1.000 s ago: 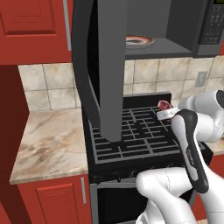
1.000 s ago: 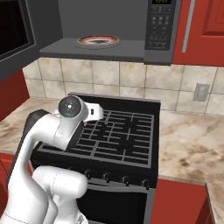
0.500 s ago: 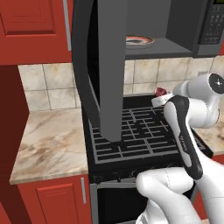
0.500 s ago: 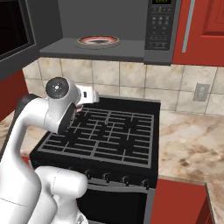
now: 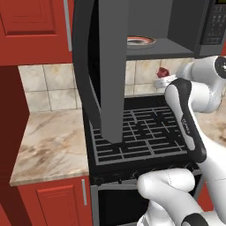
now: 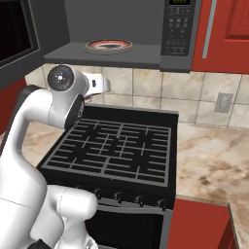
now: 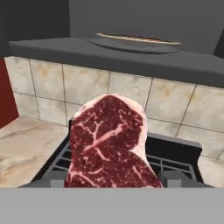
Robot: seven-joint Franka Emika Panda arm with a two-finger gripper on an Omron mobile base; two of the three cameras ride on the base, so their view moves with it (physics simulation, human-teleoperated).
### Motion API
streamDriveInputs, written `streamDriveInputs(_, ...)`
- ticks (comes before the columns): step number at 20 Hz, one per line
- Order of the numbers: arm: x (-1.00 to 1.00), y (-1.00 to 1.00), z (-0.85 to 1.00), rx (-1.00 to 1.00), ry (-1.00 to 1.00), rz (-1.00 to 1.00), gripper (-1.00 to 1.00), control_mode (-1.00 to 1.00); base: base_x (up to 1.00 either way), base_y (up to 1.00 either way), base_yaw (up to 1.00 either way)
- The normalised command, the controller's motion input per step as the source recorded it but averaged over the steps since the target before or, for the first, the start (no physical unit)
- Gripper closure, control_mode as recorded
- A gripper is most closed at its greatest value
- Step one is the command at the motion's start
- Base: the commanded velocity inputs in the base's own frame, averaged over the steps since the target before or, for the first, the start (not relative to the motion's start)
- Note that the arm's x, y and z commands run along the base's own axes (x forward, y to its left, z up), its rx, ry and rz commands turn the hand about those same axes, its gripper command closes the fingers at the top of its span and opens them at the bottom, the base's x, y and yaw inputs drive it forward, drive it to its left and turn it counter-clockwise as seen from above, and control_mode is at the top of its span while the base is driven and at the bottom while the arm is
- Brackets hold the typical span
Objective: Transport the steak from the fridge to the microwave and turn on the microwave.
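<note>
While the steak [image 7: 109,142] sits pinched in my pincer [image 5: 161,77], standing up between the fingertips and blocking the lower middle of the hand view, I am holding it over the back of the stove [image 6: 116,151], just below the microwave [image 6: 126,34]. Jaws are spread fairly wide, but closed on the meat, not empty. In the left base view only a small red edge of it shows, at the end of my hand near the tiled wall [image 5: 48,86].

State of target: microwave door [image 5: 103,66] is swung fully open and hangs down to my left. The cavity floor is bare grey except for the round plate [image 6: 109,46] with the red rim, which sits roughly mid-cavity. Keypad [image 6: 177,29] is on the right of the box.

Judgement on the step in hand (carry up and into the cavity):
- The steak is below the cavity floor's front lip. I should gain height first, then go forward; pushing in now would likely knock the meat against the lip.
- Aim for the plate, centred over it, and lower until the meat is close before letting go, so it lands flat and does not tip onto the rim.
- Keep the wrist level; the slab is thin and held by its lower part, so a sharp tilt might let it slip.
- Stay right of the open door on the way in and out.

Remaining afterwards: shut the door, press start on the keypad.
</note>
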Motion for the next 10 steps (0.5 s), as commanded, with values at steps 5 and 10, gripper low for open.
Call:
streamDriveInputs(5,0.25,0.00,0.66,0.00,-0.11,0.00,1.00,-1.00,0.00,0.00,0.00)
streamDriveInputs(10,0.33,0.00,0.47,0.00,-0.09,0.00,1.00,-1.00,0.00,0.00,0.00)
